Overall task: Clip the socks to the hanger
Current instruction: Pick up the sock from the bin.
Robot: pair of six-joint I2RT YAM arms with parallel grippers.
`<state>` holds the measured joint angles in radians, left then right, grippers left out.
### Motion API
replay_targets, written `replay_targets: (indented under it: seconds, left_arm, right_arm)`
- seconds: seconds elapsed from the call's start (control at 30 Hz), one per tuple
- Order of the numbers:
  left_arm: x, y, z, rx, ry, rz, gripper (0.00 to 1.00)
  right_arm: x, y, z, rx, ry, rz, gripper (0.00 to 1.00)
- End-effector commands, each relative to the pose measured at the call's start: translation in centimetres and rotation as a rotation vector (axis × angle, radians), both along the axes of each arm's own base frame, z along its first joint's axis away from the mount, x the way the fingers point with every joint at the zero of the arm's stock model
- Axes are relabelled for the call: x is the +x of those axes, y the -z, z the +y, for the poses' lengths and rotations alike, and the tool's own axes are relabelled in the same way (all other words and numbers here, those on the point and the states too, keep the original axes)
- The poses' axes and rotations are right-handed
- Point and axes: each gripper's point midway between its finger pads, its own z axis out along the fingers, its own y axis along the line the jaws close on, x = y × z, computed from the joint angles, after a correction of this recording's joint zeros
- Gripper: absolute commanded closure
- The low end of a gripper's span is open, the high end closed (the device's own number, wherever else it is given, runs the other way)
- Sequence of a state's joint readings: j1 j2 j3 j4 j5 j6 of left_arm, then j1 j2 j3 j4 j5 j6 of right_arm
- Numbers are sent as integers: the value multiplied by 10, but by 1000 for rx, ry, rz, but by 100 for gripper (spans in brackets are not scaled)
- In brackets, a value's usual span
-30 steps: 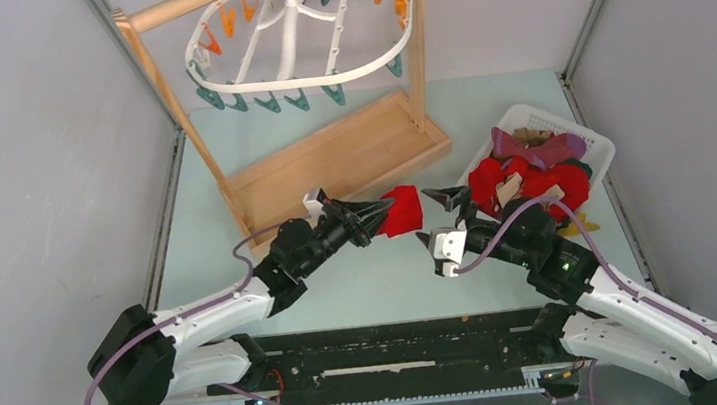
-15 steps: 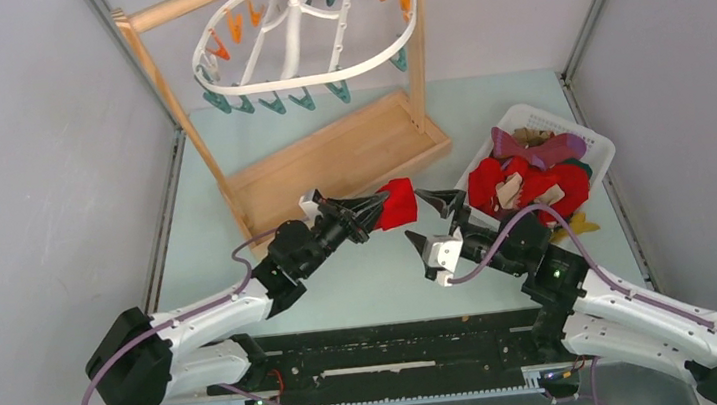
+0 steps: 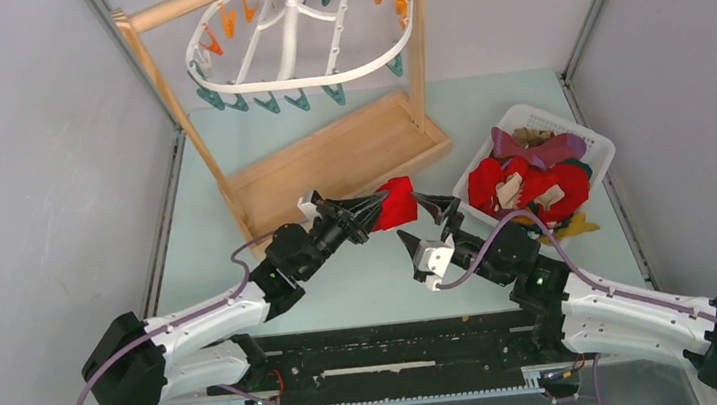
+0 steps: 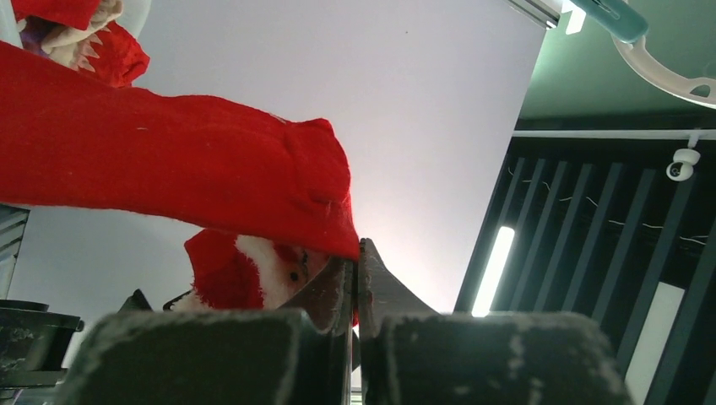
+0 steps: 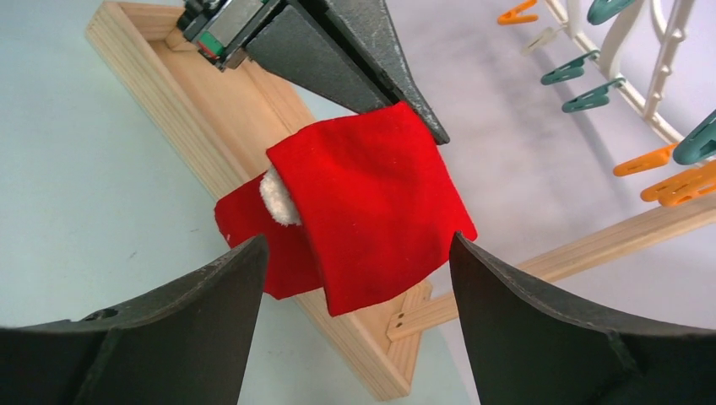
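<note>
Right wrist view: left gripper (image 5: pixel 420 116) clamped on the top corner of a red sock (image 5: pixel 371 194), held off the table near the stand (image 5: pixel 219 118), well apart from the hanger (image 3: pixel 288 29). Right gripper (image 5: pixel 355 249) spread wide, a finger either side of the sock, not touching. Best next, I judge: close right on the free lower edge, away from left's pinch, then stretch it flat for a peg (image 5: pixel 583 67); sock looks folded double, so the cuff end is unclear.

Robot lab cell, grey panels (image 3: pixel 32 197)
</note>
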<state>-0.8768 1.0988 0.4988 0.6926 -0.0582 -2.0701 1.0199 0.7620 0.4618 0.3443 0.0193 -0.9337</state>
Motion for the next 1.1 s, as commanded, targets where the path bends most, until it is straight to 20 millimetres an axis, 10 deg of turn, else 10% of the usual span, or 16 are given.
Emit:
replay_targets:
  seconds: [0.0, 0.27, 0.57, 1.07]
  left_arm:
    - [-3, -15, 6, -52, -20, -16, 100]
    - [-7, -17, 5, -55, -9, -21, 100]
    - [-7, -8, 5, -39, -16, -12, 98]
    - [-23, -9, 16, 251, 3, -405, 44]
  right_arm:
    - [5, -30, 0, 101, 34, -67, 15]
    - [9, -32, 4, 95, 37, -103, 31]
    - [1, -44, 1, 92, 6, -95, 86]
    - [-33, -30, -29, -2, -209, 562, 100]
